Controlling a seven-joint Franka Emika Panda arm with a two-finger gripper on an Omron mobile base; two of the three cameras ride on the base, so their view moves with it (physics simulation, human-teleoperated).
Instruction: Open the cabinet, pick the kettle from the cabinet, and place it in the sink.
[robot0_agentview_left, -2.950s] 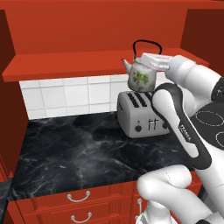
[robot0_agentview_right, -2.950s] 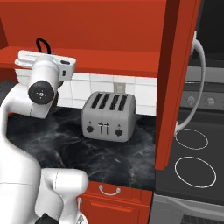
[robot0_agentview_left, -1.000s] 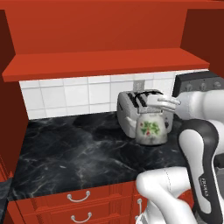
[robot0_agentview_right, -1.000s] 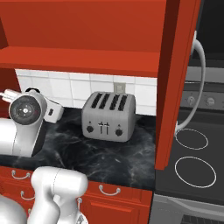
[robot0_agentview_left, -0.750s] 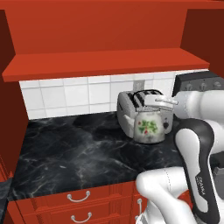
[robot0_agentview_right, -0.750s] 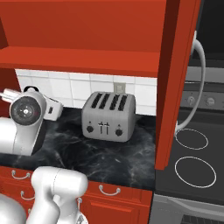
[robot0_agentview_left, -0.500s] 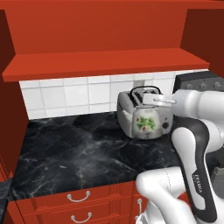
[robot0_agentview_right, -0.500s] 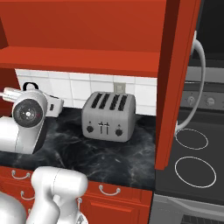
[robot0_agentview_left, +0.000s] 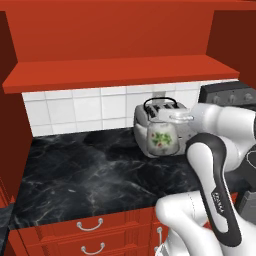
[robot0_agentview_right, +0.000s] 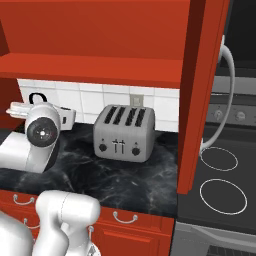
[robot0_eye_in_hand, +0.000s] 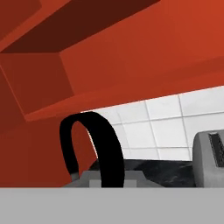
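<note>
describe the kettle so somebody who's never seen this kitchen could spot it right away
Find the black marble counter under the open red cabinet. Above it, in front of the silver four-slot toaster, the white arm's gripper holds the kettle up. It is small, round and white, with a red-and-green flower mark and a thin black hoop handle; the toaster is boxy and metal.

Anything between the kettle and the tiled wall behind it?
In the left base view the kettle, carried in the gripper, hangs right in front of the silver toaster, which stands between it and the tiled wall.

Kettle (robot0_agentview_right: 36, 98) body hidden behind arm, right base view; toaster (robot0_eye_in_hand: 211, 158) cut by hand-view edge.
</note>
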